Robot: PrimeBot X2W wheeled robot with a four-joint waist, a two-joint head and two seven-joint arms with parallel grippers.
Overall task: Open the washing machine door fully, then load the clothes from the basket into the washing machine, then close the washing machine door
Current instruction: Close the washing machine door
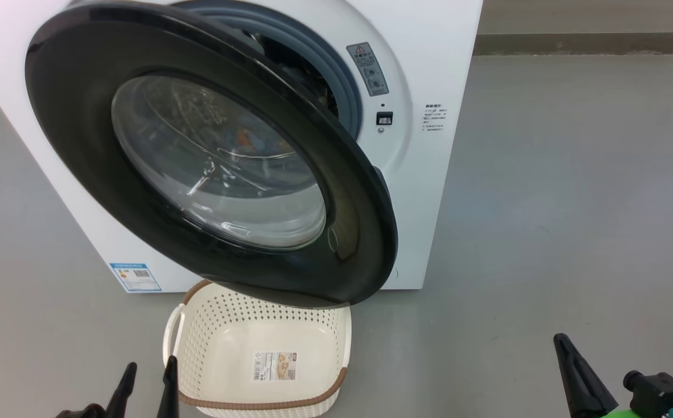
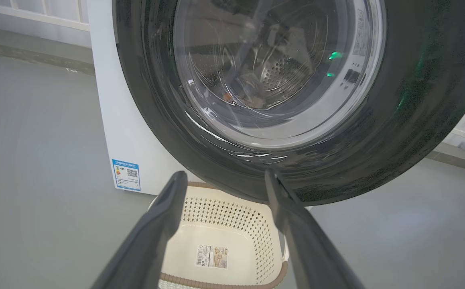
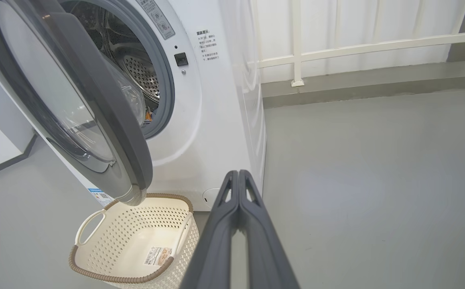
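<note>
Both sit low in the frame: left gripper [image 1: 150,364], spread and empty, lower left, nearer the half-open washing machine door [image 1: 208,157] across centre; right gripper [image 1: 562,348], clenched on nothing, lower right, well apart.

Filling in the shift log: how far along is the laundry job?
Done: the basket is empty, and blue-and-orange clothes show in the drum through the washing machine door glass. In hand: nothing; the left gripper hangs open, the right gripper is shut on nothing, neither touching the door. Left: the door stands ajar and needs pushing shut.
</note>
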